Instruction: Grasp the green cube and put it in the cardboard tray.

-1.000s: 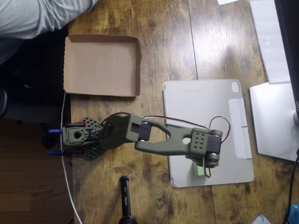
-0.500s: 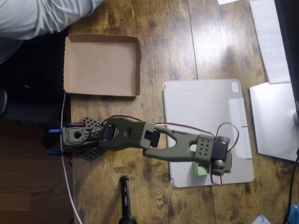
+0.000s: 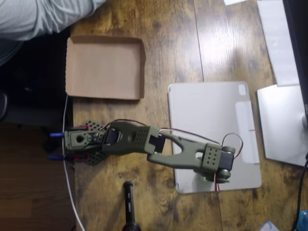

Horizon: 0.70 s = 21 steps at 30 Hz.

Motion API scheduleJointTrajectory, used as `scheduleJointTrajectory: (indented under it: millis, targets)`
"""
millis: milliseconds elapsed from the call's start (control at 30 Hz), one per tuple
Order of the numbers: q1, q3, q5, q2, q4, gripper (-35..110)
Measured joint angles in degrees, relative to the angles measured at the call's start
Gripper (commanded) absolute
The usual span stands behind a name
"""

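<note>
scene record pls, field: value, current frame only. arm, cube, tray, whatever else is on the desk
view: overhead
arm: olive-green, stretched from its base at the left across to the grey tablet cover
gripper: gripper head over the cover's lower edge; fingers hidden beneath it, open or shut cannot be told
green cube: hidden in this frame, presumably under the gripper head
cardboard tray: upper left on the wooden table, nothing in it
person: grey sleeve at the top left edge
other: black cylindrical object at the bottom edge

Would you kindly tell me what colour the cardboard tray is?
Plain brown, seen in the overhead view: the cardboard tray.
</note>
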Motion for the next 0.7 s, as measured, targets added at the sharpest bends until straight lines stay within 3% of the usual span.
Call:
scheduleJointTrajectory:
  millis: [700]
  targets:
    - [1.7,6.9,-2.3,0.1,-8.2,31]
